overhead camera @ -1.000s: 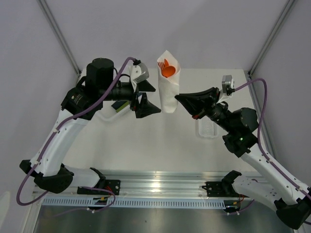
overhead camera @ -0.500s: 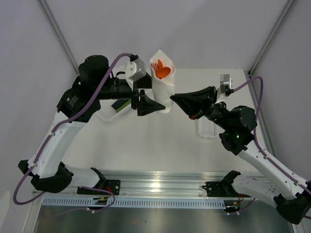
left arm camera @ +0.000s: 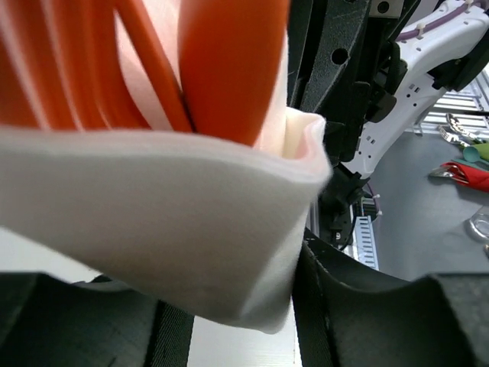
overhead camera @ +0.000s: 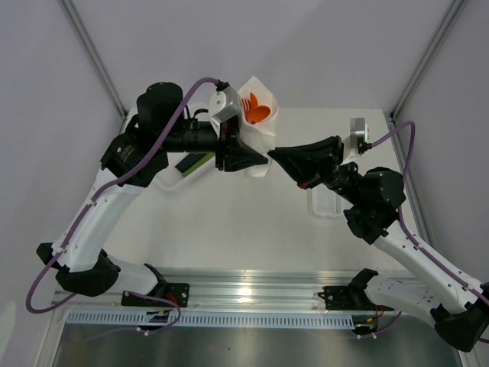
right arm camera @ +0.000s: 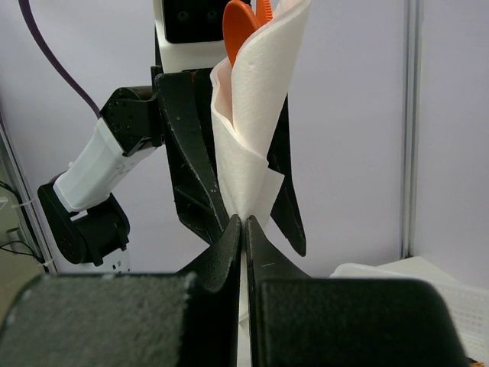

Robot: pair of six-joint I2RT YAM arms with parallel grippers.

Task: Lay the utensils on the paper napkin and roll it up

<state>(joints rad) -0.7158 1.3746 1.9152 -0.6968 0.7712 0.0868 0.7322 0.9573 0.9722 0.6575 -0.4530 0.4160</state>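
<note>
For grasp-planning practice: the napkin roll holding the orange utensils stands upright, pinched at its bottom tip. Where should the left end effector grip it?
Probably mid-height on the paper napkin, side-on from the left with the left end effector, jaws spanning it. The right end effector holds the narrow tip, and the flared top is loose around the utensils.

Soft paper, shiny plastic
The paper napkin [right arm camera: 256, 130] looks soft, white and matt. The utensils [left arm camera: 229, 53] are smooth, shiny orange plastic. The right gripper [right arm camera: 243, 223] is dull black plastic, a bit grainy.
</note>
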